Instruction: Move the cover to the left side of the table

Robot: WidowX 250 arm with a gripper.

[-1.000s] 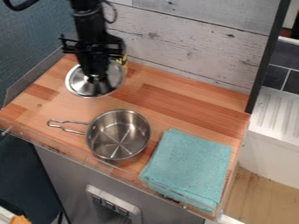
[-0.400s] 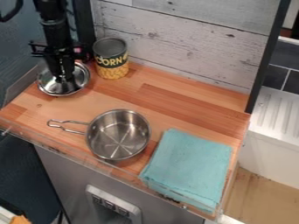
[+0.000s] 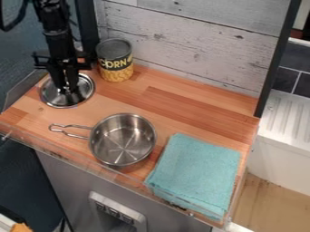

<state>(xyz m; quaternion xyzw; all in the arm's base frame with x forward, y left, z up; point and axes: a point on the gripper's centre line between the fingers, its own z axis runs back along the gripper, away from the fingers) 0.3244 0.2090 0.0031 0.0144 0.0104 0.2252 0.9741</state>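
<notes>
claw (image 3: 67, 89) at cover (image 3: 82, 94), left edge (image 3: 21, 94) near, pan (image 3: 123, 140) apart

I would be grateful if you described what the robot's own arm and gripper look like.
The arm is black, built of narrow, blocky segments, with a thick black cable curving out beside it. The gripper is black too, slender towards its lower end, below a black crosspiece that juts out on both sides.
</notes>
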